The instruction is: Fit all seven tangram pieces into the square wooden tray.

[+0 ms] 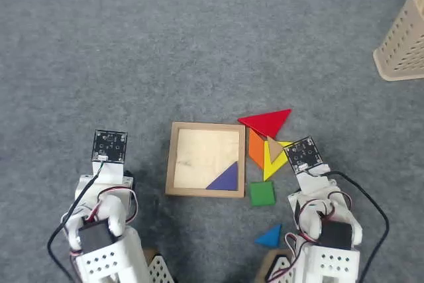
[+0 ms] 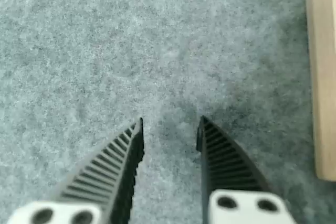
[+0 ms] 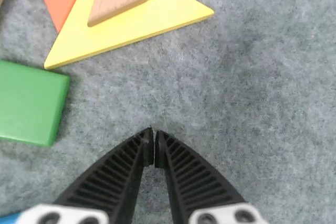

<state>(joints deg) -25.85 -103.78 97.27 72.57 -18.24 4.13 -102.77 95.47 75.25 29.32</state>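
Observation:
The square wooden tray [image 1: 173, 164] lies mid-table with a purple triangle [image 1: 225, 179] in its near right corner. Right of it lie a red triangle [image 1: 266, 122], an orange piece [image 1: 256, 148], a yellow triangle [image 1: 273, 159] with a plain wood triangle [image 1: 274, 146] on top, a green square [image 1: 262, 193] and a blue triangle [image 1: 269, 236]. My left gripper [image 2: 170, 129] hovers open over bare carpet, left of the tray edge [image 2: 321, 72]. My right gripper [image 3: 154, 139] is shut on nothing, near the green square [image 3: 29, 102] and the yellow triangle [image 3: 131, 22].
A beige perforated basket [image 1: 404, 38] stands at the far right edge. Grey carpet covers the table, with open room behind and left of the tray. Both arm bases sit at the near edge.

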